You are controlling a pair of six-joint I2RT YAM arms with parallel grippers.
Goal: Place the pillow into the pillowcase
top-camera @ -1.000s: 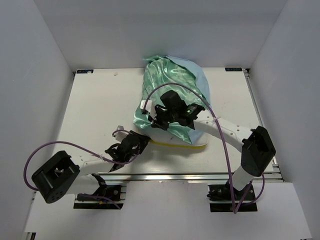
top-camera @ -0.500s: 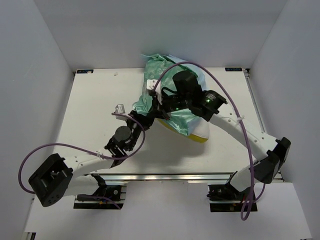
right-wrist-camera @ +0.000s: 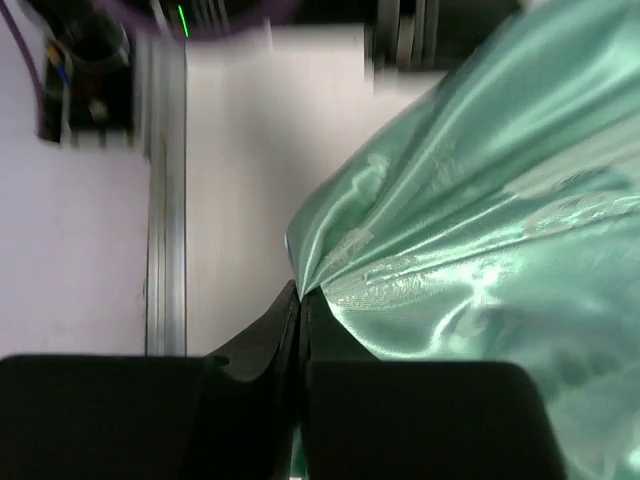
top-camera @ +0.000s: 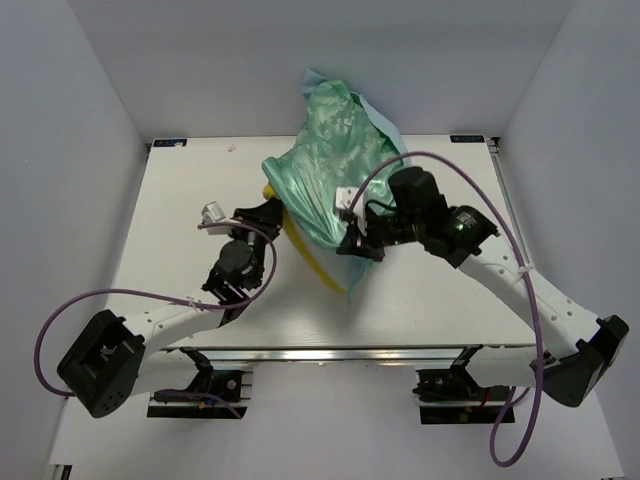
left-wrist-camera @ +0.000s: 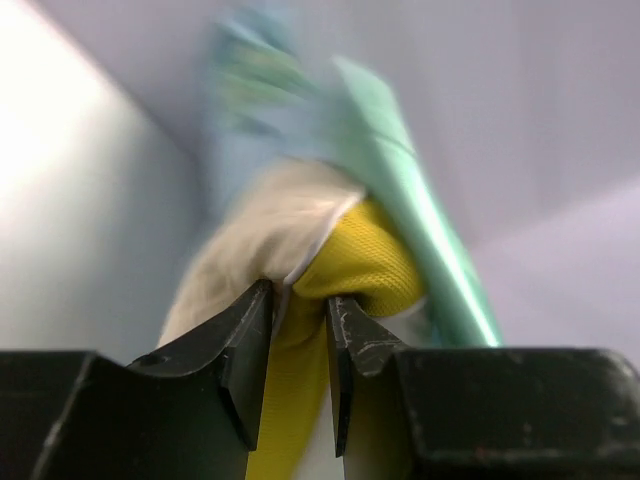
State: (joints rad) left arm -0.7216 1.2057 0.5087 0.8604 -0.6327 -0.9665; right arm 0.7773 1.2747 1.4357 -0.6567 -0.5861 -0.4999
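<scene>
We see left fingers [left-wrist-camera: 256, 322] pinching the pillow [left-wrist-camera: 355, 265] (yellow edge) at eight o'clock; right fingers [right-wrist-camera: 296, 326] clamp the pillowcase [right-wrist-camera: 470, 250] at five.

The pillowcase [top-camera: 335, 165] hung bunched over the far middle of the table [top-camera: 170, 230]. It was just right of the left gripper [top-camera: 268, 212] and left of and beyond the right gripper [top-camera: 352, 238]. The pillow [top-camera: 312, 258] sat mostly inside it. The pillow's edge stuck out between the left gripper's jaws, and a pillowcase fold sat between the right gripper's.
</scene>
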